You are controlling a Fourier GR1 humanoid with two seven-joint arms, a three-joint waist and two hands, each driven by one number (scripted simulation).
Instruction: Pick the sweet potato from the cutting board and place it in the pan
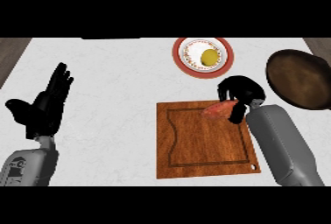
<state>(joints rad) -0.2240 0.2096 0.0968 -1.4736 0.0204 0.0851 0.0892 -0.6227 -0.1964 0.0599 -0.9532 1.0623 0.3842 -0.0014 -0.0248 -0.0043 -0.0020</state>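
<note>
Head view, right hand fingers grasping sweet potato at 1 o'clock of cutting board, left hand fingers released

Saw a red-rimmed plate near the pale bench's far edge. Noted a round yellow thing lying at its middle.

Bright, even light washes the pale counter.

Counter: white top, faint grey veining, matt; evenly lit, soft shadows. Left strip, beyond the far left corner: grey-brown, wood-grained. Right strip, beyond the far right corner: same. Floor or wall, cannot tell.
</note>
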